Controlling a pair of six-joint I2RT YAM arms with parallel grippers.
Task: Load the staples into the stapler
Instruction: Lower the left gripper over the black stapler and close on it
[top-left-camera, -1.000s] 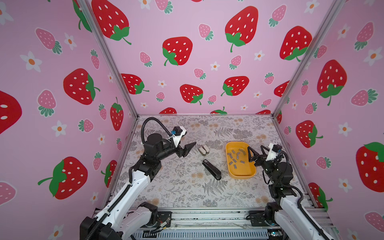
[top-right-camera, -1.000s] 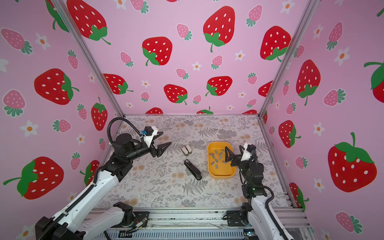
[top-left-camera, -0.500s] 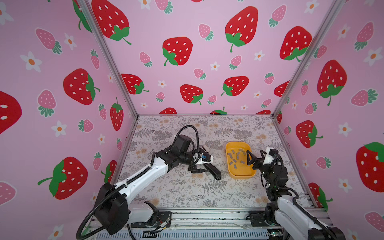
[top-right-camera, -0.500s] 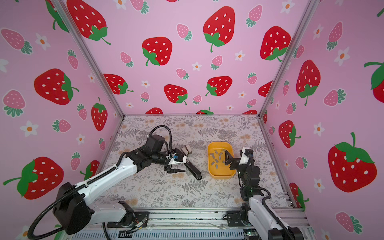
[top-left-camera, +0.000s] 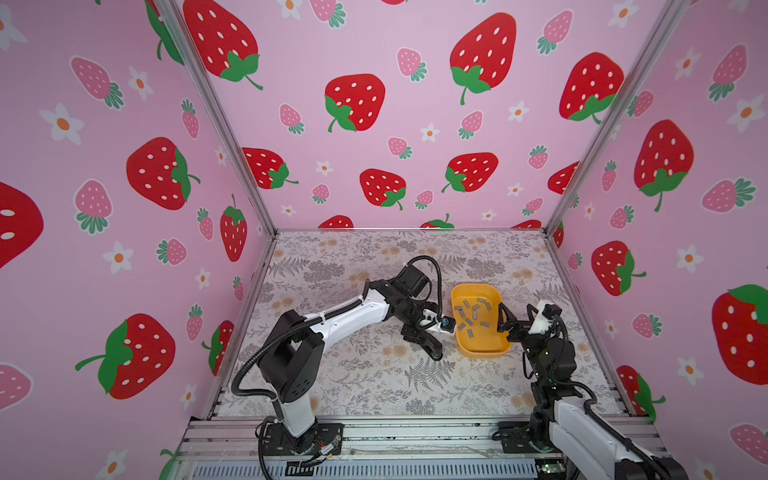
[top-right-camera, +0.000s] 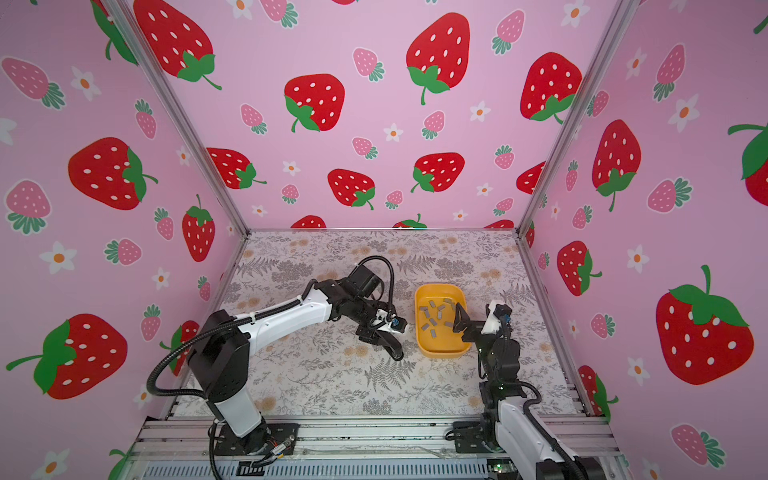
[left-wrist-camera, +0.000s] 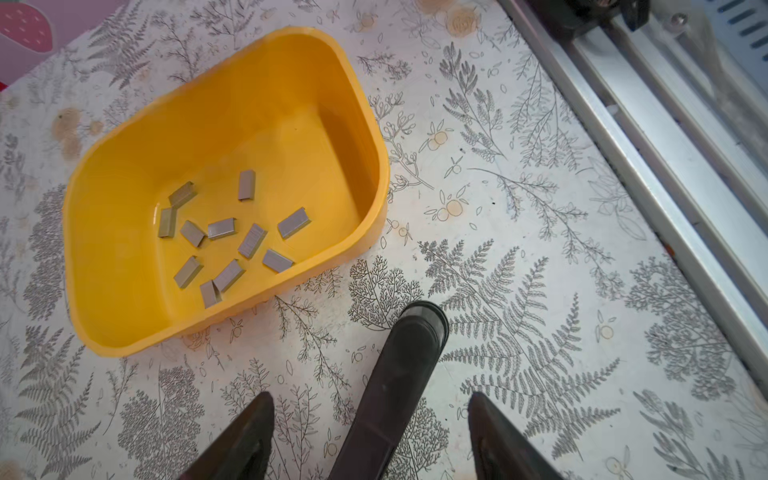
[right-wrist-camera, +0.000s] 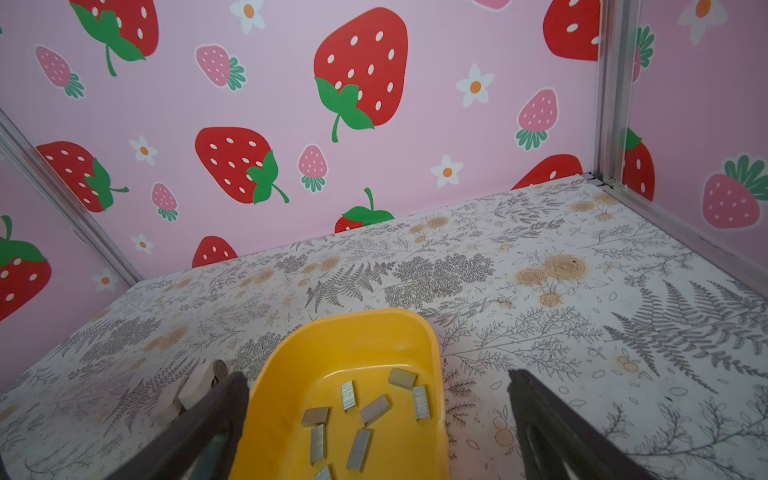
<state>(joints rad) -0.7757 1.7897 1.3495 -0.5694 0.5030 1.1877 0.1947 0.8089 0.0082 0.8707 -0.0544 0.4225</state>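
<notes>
The black stapler (left-wrist-camera: 405, 365) lies flat on the patterned table, left of the yellow tray (top-left-camera: 482, 353). My left gripper (left-wrist-camera: 370, 395) is open and straddles it, with a gap on each side between the fingers and the stapler. In both top views only the stapler's near end (top-left-camera: 434, 353) (top-right-camera: 395, 353) shows below the left gripper (top-left-camera: 419, 336) (top-right-camera: 376, 334). Several grey staples (left-wrist-camera: 232, 237) (right-wrist-camera: 365, 411) (top-left-camera: 471, 318) lie loose in the tray (left-wrist-camera: 365, 104). My right gripper (right-wrist-camera: 376, 376) (top-left-camera: 509, 322) (top-right-camera: 461, 320) hangs wide open at the tray's right rim, holding nothing.
A pale second stapler (right-wrist-camera: 199, 386) peeks out beside the tray (right-wrist-camera: 353, 320), behind one right finger; the left arm hides it in both top views. The aluminium front rail (left-wrist-camera: 665, 145) runs near the black stapler. Pink walls close off three sides.
My left arm swung from the back left across and down over the black stapler, and its jaws narrowed slightly. The right gripper edged slightly toward the front.
</notes>
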